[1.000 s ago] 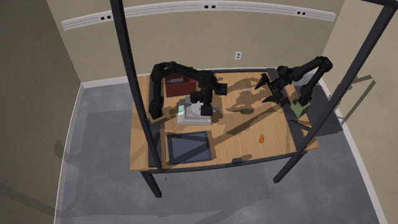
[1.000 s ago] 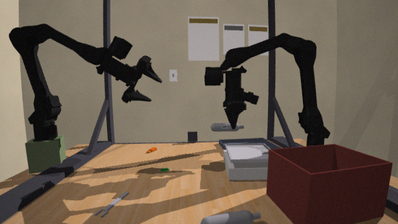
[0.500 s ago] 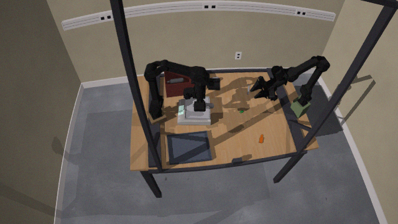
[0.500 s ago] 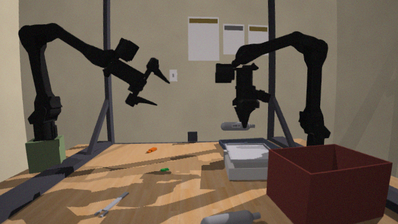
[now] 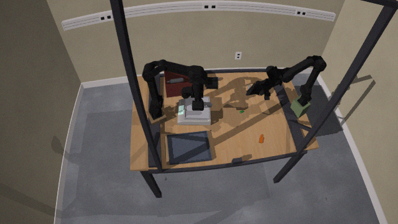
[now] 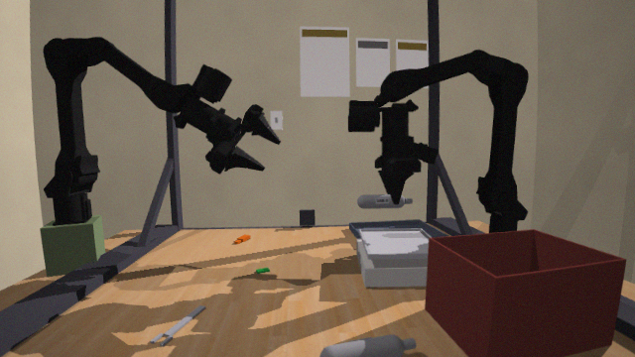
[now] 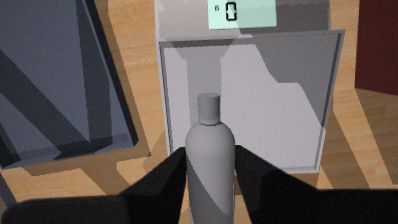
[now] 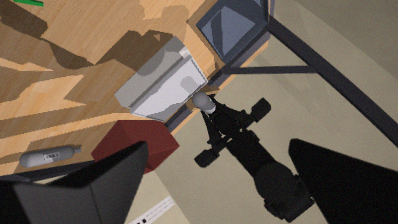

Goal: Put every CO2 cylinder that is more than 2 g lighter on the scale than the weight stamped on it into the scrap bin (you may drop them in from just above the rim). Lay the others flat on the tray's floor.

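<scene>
A loose cylinder [image 6: 364, 348] [image 8: 47, 156] lies beside the bin [image 5: 177, 91] [image 6: 461, 283] [image 7: 377, 50] [image 8: 125, 142]. Above the scale [image 5: 194, 122] [image 6: 397, 278] [image 7: 270, 115] [image 8: 145, 80], the left hand [image 5: 198, 107] [image 6: 396, 200] [image 7: 209, 152] [image 8: 206, 105] clamps 1 held cylinder [image 5: 209, 104] [image 6: 372, 200] [image 7: 210, 170] [image 8: 202, 101]; the right hand [image 5: 257, 96] [image 6: 271, 157] [image 8: 219, 147] gapes. Only the top view shows 1 binned cylinder [image 5: 175, 81].

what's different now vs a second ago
The left gripper, shut on a cylinder, has moved toward its own arm's base, above the scale. The open right gripper has reached inward and dipped slightly. Nothing was newly gripped or released. Scale, bin and tray stayed put.
</scene>
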`<state>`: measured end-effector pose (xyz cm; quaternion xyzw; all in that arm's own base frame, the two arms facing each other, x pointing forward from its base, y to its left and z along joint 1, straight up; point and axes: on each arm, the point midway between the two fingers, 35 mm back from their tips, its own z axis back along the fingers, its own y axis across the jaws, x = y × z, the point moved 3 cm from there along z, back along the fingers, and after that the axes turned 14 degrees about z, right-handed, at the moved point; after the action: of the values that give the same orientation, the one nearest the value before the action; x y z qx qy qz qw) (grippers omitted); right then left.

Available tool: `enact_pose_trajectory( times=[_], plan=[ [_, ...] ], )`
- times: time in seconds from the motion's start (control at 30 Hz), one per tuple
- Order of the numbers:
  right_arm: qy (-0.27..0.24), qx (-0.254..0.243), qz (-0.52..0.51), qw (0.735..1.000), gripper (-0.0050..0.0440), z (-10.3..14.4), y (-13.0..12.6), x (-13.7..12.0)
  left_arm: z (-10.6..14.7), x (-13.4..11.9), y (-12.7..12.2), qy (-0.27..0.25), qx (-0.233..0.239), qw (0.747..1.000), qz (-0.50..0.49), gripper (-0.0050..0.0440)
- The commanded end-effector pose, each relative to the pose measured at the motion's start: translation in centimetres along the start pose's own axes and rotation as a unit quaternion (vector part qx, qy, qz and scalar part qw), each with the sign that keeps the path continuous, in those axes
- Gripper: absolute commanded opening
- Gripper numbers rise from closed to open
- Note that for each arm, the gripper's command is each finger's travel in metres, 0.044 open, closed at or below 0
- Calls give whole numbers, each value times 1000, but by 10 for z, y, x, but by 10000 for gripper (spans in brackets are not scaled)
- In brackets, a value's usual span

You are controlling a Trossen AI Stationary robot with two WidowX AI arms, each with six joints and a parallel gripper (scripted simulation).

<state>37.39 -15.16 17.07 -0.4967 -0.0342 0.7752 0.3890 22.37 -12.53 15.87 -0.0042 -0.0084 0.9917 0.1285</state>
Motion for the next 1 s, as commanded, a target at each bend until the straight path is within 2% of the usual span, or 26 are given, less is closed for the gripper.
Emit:
enact_pose_trajectory(
  times=[0.0, 0.13, 0.2, 0.37, 0.57, 0.7, 0.83, 0.97],
  plan=[
    [20, 1, 108, 994, 440, -8, 2, -14, 5, 0, -1, 8, 3, 999, 38, -50],
    [23, 10, 198, 980, 440, -17, 7, -17, 4, -2, -1, 4, 7, 990, 140, -50],
    [23, 10, 198, 980, 440, -17, 7, -17, 4, -2, -1, 4, 7, 990, 140, -50],
    [25, 21, 301, 953, 440, -26, 14, -20, 4, -2, -1, 3, 8, 962, 273, -50],
    [24, 28, 359, 933, 440, -32, 18, -20, 5, -2, -1, 2, 11, 926, 377, -50],
    [19, 29, 365, 930, 440, -34, 21, -17, 5, -1, -2, 2, 12, 914, 406, -50],
    [19, 28, 365, 930, 440, -34, 20, -17, 5, -1, -2, 2, 12, 912, 410, -50],
    [22, 28, 365, 930, 440, -32, 19, -18, 8, 7, -12, 2, 12, 913, 408, -50]
  ],
)
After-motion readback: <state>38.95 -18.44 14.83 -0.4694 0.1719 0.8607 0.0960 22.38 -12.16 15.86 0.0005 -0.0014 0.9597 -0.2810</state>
